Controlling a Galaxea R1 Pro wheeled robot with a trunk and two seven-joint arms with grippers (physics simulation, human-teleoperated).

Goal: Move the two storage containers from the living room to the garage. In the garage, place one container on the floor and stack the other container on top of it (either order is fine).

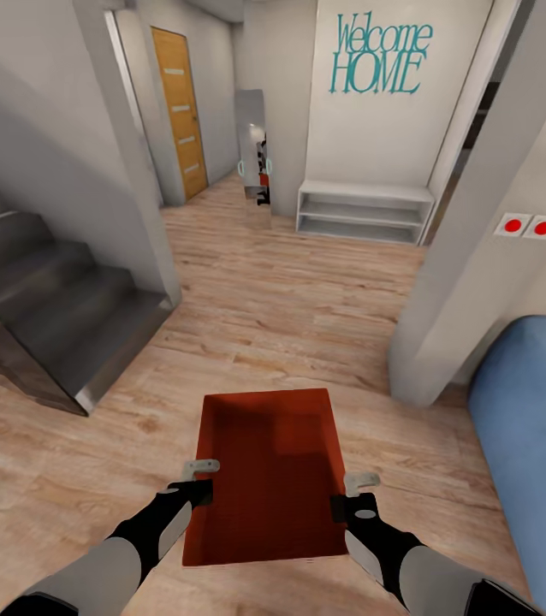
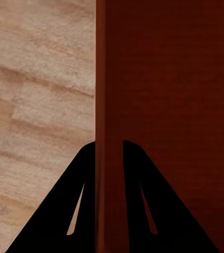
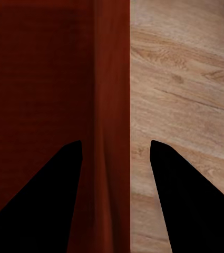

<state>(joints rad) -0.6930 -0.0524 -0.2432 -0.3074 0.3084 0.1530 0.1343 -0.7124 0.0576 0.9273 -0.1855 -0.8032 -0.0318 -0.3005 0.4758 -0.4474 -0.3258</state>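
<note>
Above wood planks (image 1: pixel 290 299), rectangular orange-red container (image 1: pixel 273 479)

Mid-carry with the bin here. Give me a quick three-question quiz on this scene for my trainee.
1. True or false: the storage container is held by both claws, one on each long wall.
2. Multiple choice: what lies directly ahead across the wood floor? A) a red car B) a white low shelf under a "Welcome HOME" sign C) a brick fireplace
3. In the right wrist view, does the right claw straddle the bin wall or sit beside it?

Key:
1. True: left claw and right claw each grip a side wall.
2. B, the shelf.
3. Straddles it: one finger inside, one outside, though the outer finger shows a gap.
</note>
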